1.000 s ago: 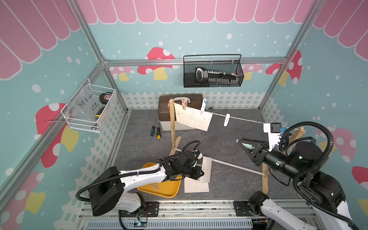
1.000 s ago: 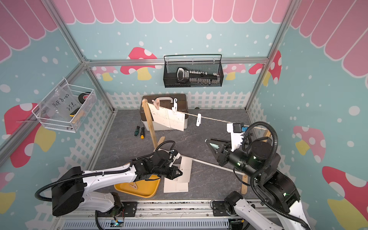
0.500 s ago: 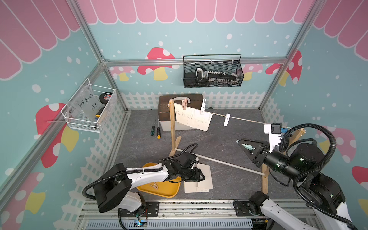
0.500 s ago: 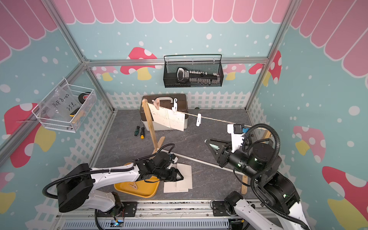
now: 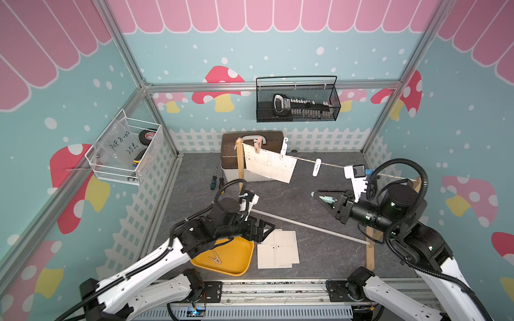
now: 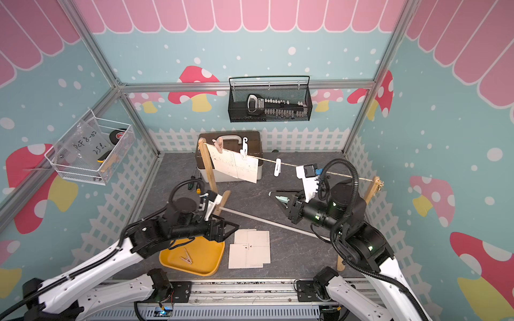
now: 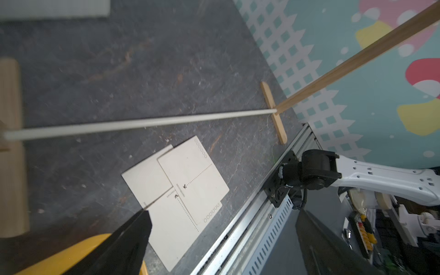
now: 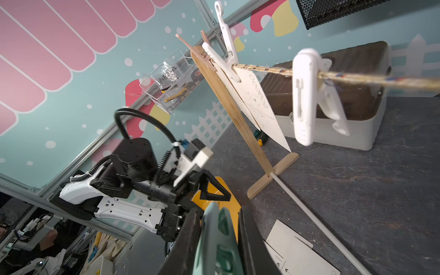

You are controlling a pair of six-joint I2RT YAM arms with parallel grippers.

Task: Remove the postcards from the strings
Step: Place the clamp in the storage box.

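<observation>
Danger we see: left gripper (image 5: 264, 230), jaws wide and empty, beside 3 laid postcards (image 5: 278, 250) at 6 o'clock, could sweep them; right gripper (image 5: 319, 196) pinches a mint peg (image 5: 326, 199); 2 postcards (image 5: 268, 166) hang on the string (image 5: 333, 166) at 12 o'clock.

Bright even light; wrist-cam edge blur

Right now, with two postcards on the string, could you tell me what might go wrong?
The hanging postcards overlap at the white peg, so unclipping it could let a card fall. The right end effector, shut on a mint peg, cannot grip another. The open left end effector might nudge the loose stack beside it.
</observation>
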